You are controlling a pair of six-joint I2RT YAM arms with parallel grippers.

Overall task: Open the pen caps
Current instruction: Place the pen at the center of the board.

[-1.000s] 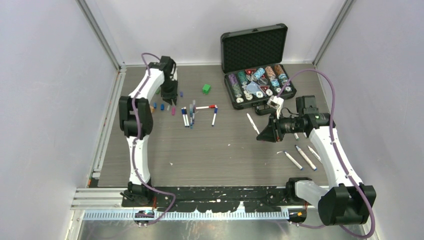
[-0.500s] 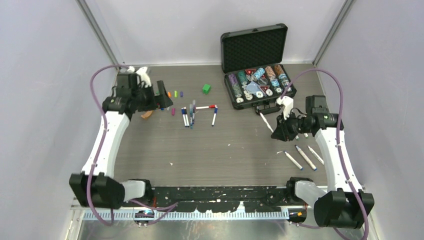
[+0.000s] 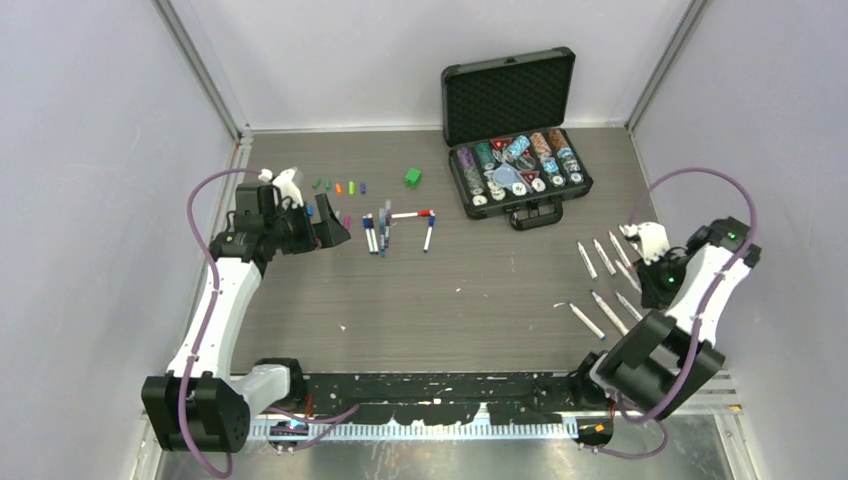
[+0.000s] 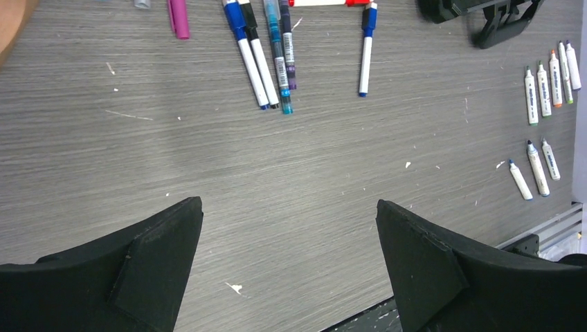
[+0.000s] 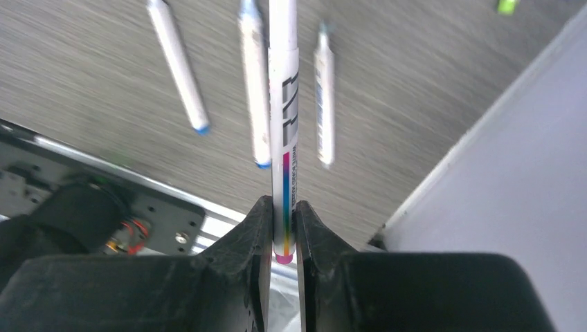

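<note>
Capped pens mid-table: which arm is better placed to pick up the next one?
Left. The left gripper is open, empty and close to the capped pens; the right gripper is shut on a pen, far off to the right.

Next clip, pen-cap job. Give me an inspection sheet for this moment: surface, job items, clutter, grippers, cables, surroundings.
Surface: grey wood-grain table, with white specks and scuffs.
Job's things: loose pen caps in a row at far left; capped pens grouped mid-table; uncapped pens lying at near right.
Clutter: green cube; open poker chip case at the back.
Grippers: left gripper open and empty above the table; right gripper shut on a white pen.
Cables: left arm's cable and right arm's cable, both purple, loop above the table.
Surroundings: pale walls and metal frame posts; black speckled beam and toothed rail along the front edge.
</note>
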